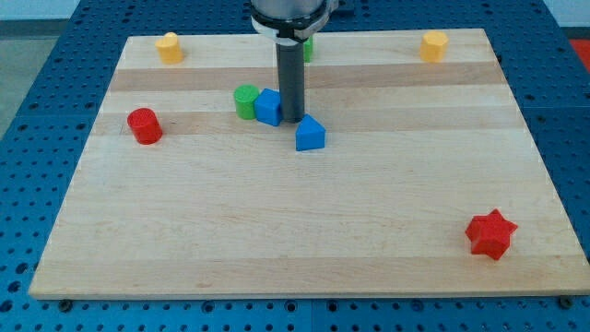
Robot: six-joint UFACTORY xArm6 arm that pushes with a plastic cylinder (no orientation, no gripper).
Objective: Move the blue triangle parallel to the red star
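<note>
The blue triangle lies on the wooden board a little above its middle. The red star sits near the view's bottom right corner of the board. My tip stands just up and left of the blue triangle, close to or touching it. A blue block is right beside the tip on its left, with a green block touching that block's left side.
A red cylinder stands at the view's left. A yellow block is at the top left and another yellow block at the top right. A green block shows partly behind the rod at the top.
</note>
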